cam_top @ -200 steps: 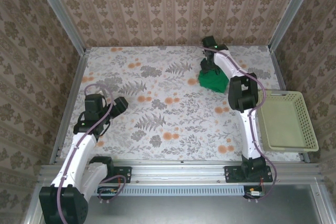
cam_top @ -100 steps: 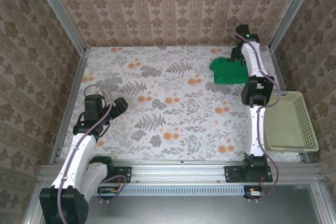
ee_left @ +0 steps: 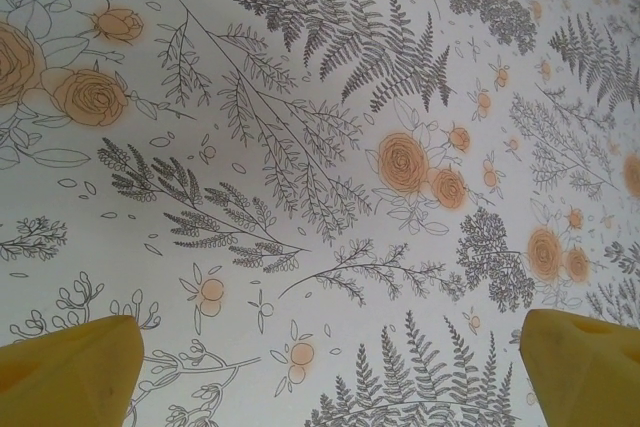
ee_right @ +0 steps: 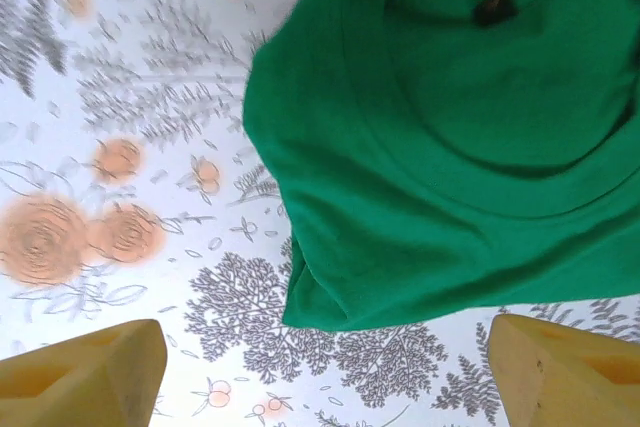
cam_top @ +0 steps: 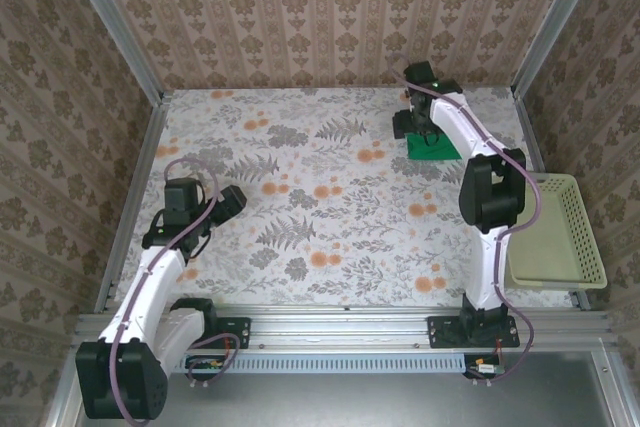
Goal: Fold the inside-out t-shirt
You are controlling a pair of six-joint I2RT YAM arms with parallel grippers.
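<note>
Much of the inside-out t-shirt [cam_top: 438, 147] is hidden from above: my right wrist hangs over it, and only a small green patch shows at about 2 o'clock on the floral table [cam_top: 320, 177], near the far right corner. From my right wrist camera the shirt [ee_right: 450, 147] fills the 1 o'clock part of the view and runs off the top and right edges, so I cannot see its full outline. It lies in soft curved folds, with one rounded hem edge towards 7 o'clock. A small dark mark sits near the top edge; I cannot tell what it is.

In both wrist views my yellow fingertips are cut off by the bottom corners.

My right arm is stretched far out from its base at 5 o'clock, elbow raised, with the wrist bent down over the shirt. My right gripper [cam_top: 415, 129] [ee_right: 320, 372] is spread wide with nothing between the fingers. The shirt's near edge lies just beyond them, at 12 o'clock from the tips, and I cannot tell whether they touch the cloth.

My left arm is folded back near its base, and my left gripper [cam_top: 232, 197] [ee_left: 325, 372] hovers at 9 o'clock on the table, well apart from the shirt. It is spread wide over bare tablecloth, holding nothing.

The pale basket [cam_top: 555, 237] sits off the table's right edge at 4 o'clock.
</note>
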